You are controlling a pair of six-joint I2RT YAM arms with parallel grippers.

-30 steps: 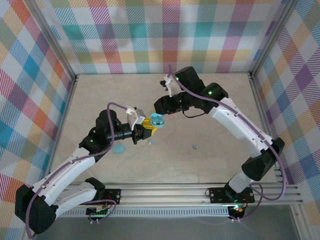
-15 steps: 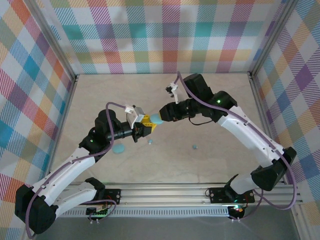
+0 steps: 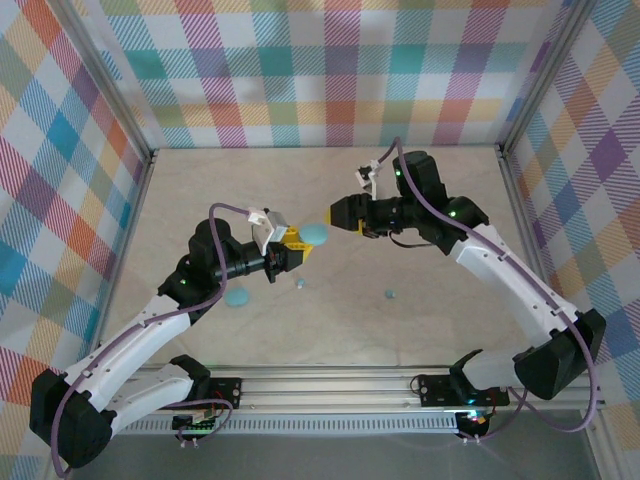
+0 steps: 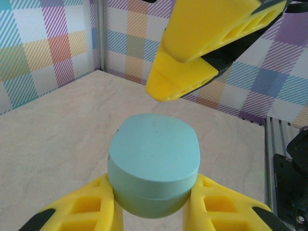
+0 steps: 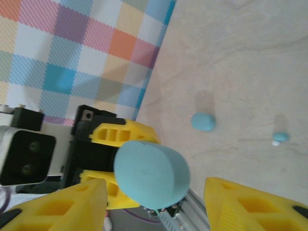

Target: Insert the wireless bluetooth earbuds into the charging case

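While left jaws pinch case aloft, right jaws gape.

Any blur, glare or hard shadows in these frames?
Top external: even light, no glare, only soft shadows on the table. Left wrist: charging case sharp in the left gripper, no glare. Right wrist: case sharp, earbud on the table casts a faint shadow.

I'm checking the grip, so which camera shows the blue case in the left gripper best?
Left wrist: the case sits large and central, pinched between yellow fingers. Right wrist shows its rounded face at an angle; top external, a small blue dot.
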